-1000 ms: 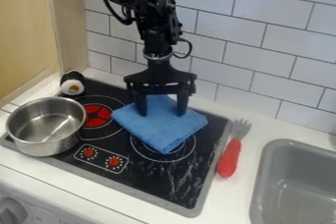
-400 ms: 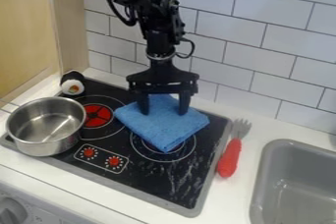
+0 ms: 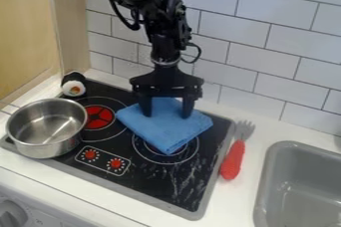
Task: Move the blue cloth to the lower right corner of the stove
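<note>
Running the arm remotely, I have the black gripper (image 3: pixel 166 112) pointing down at the blue cloth (image 3: pixel 171 130), on the cloth's 12 o'clock side. End effector is released: two fingers spread wide, one toward 9 o'clock, one toward 3, blue fabric showing between them. Tips look down at the cloth; can't tell how hard they press. Arm (image 3: pixel 160 27) comes in from 12 o'clock, in front of the white tile wall (image 3: pixel 266 37).

Cloth is folded, lying on the black stove (image 3: pixel 156 183) at about 1 o'clock from its middle, one corner pointing to 6 o'clock. It covers part of a ringed burner (image 3: pixel 184 157), whose rings show at the cloth's 6 o'clock side. Well apart from the stove's 5 o'clock corner, so task not done.

Rest, quick: metal pot (image 3: pixel 45 144) upright at the stove's 9 o'clock side. Red burner (image 3: pixel 100 116) between pot and cloth. Two red knobs (image 3: pixel 90 155) on the stove toward 7 o'clock. Sushi toy (image 3: pixel 73 87) at the 11 o'clock corner, near the wooden panel (image 3: pixel 70 22). Red-handled fork (image 3: pixel 232 161) along the stove rim at 3 o'clock, tines toward 12. Grey sink (image 3: pixel 299 186) at 4 o'clock, set in the white counter (image 3: pixel 230 205).
</note>
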Controlling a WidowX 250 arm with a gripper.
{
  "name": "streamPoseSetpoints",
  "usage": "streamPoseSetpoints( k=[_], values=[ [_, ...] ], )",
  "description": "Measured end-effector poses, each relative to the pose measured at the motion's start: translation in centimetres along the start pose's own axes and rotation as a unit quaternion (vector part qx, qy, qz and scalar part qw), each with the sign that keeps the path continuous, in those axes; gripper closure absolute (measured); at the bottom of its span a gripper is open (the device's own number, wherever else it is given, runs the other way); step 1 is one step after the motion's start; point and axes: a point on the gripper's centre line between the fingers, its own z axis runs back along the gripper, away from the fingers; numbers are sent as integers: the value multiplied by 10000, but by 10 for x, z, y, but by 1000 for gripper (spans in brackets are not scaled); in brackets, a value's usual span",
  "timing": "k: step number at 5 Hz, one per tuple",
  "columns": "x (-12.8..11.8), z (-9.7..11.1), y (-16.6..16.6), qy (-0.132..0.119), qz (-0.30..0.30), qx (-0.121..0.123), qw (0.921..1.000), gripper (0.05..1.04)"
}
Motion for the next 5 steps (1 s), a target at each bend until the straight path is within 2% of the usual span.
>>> streamPoseSetpoints(
  k=[3,5],
  values=[
    [-19,-2,-11,25,-81,48,10000,85],
    [-52,1,-17,112,-215,166,9996,85]
  ],
)
